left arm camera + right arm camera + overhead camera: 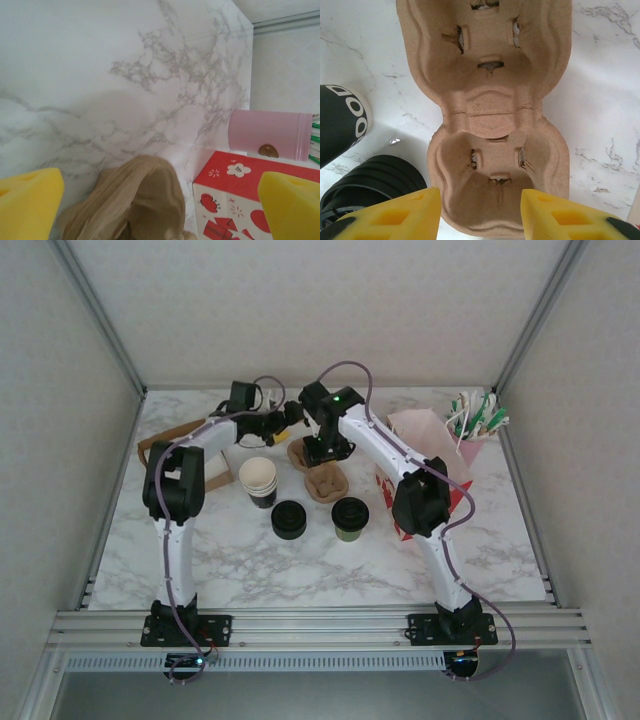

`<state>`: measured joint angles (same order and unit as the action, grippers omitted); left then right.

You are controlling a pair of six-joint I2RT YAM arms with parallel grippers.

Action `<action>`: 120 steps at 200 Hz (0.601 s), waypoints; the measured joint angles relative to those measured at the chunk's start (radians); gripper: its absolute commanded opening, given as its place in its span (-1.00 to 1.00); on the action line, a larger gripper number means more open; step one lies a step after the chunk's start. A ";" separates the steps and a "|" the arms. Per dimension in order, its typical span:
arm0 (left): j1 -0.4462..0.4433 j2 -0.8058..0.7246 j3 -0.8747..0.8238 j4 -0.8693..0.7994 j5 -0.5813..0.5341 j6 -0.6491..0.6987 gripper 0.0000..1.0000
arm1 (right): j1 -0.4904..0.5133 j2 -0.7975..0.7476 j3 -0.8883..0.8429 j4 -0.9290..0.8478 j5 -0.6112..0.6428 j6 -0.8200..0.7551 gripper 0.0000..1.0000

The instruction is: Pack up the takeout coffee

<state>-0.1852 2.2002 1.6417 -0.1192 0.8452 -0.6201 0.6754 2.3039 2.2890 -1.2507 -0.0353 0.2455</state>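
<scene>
The takeout coffee (350, 518), an olive-green cup with a black lid, stands upright at the table's middle front, apart from both grippers. Just behind it lies a brown pulp two-cup carrier (322, 478). My right gripper (326, 450) hangs over it. In the right wrist view the carrier (490, 105) is empty, and the right gripper (480, 202) has its yellow fingers apart, one over each side of the near well, with nothing clamped. My left gripper (289, 423) hovers by the carrier's far end. In the left wrist view that gripper (160, 192) is wide open above the carrier's end (140, 200).
A stack of lidless cups (259, 481) and a pile of black lids (289, 519) stand left of the coffee. A brown cardboard box (160, 445) lies at the far left. A red and white box (440, 490) and a pink holder of stirrers (472, 425) stand on the right.
</scene>
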 measured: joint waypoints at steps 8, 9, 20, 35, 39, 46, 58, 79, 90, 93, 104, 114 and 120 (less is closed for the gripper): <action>0.004 -0.026 -0.040 0.010 -0.001 -0.007 0.88 | 0.000 0.008 0.006 0.001 -0.001 0.000 -0.09; 0.005 -0.028 -0.044 0.012 0.000 -0.007 0.88 | 0.000 0.008 0.006 0.001 -0.001 0.000 -0.09; 0.012 -0.066 -0.095 0.025 0.000 -0.013 0.81 | 0.000 0.019 0.015 -0.002 0.000 -0.003 -0.09; 0.027 -0.122 -0.158 0.046 -0.001 -0.020 0.64 | 0.000 0.034 0.027 -0.003 0.000 -0.008 -0.09; 0.032 -0.136 -0.174 0.051 -0.001 -0.018 0.59 | 0.000 0.037 0.029 -0.003 0.000 -0.010 -0.09; 0.040 -0.161 -0.199 0.061 -0.001 -0.023 0.53 | 0.000 0.044 0.035 -0.004 0.001 -0.012 -0.09; 0.052 -0.196 -0.236 0.078 -0.001 -0.021 0.37 | 0.000 0.055 0.049 -0.010 0.001 -0.017 -0.09; 0.067 -0.250 -0.301 0.103 -0.002 -0.023 0.06 | 0.000 0.074 0.080 -0.020 0.009 -0.023 -0.09; 0.069 -0.274 -0.341 0.115 -0.002 -0.021 -0.09 | 0.000 0.085 0.095 -0.024 0.015 -0.026 -0.09; 0.069 -0.278 -0.351 0.117 -0.002 -0.026 -0.11 | 0.000 0.088 0.098 -0.025 0.016 -0.026 -0.08; 0.069 -0.289 -0.383 0.127 -0.002 -0.019 -0.20 | 0.000 0.098 0.107 -0.028 0.018 -0.027 -0.08; 0.069 -0.295 -0.409 0.130 -0.002 -0.021 -0.24 | 0.000 0.106 0.111 -0.030 0.023 -0.030 -0.08; 0.069 -0.297 -0.423 0.132 -0.002 -0.019 -0.25 | 0.000 0.111 0.113 -0.032 0.025 -0.031 -0.08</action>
<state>-0.1158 1.9030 1.2182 0.0124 0.8433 -0.6388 0.6754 2.4145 2.4023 -1.2823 -0.0101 0.2142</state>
